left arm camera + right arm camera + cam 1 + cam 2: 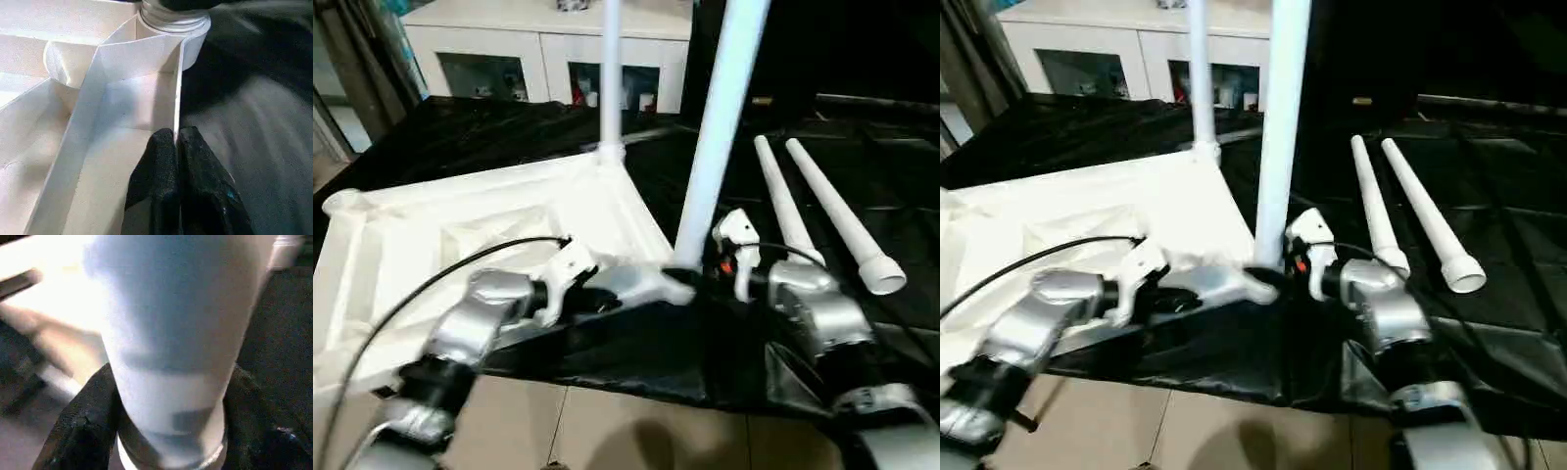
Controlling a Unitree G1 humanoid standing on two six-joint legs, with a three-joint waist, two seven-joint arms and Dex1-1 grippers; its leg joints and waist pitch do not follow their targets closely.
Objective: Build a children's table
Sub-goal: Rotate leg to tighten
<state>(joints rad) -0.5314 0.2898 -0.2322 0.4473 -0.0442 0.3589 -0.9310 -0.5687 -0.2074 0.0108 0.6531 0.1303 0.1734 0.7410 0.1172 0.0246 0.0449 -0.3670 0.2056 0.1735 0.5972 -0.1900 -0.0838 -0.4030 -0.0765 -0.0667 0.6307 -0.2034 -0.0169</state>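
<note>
The children's table lies upside down on a black cloth, its ribbed white underside [460,235] facing up. One white leg [611,78] stands upright in the far corner socket. A second leg [720,127] stands in the near right corner socket. My left gripper [176,134] is shut on the thin rim wall [177,88] of the top, just beside that near socket. My right gripper [171,382] holds the base of the near leg, one black finger [88,421] pressed to each side. Two more legs [783,201] [837,215] lie loose on the cloth to the right.
A white cabinet [548,49] with glass-fronted compartments stands behind the cloth. The black cloth [509,127] ends at pale floor tiles [607,431] just in front of me. A black cable [431,279] arcs over my left forearm.
</note>
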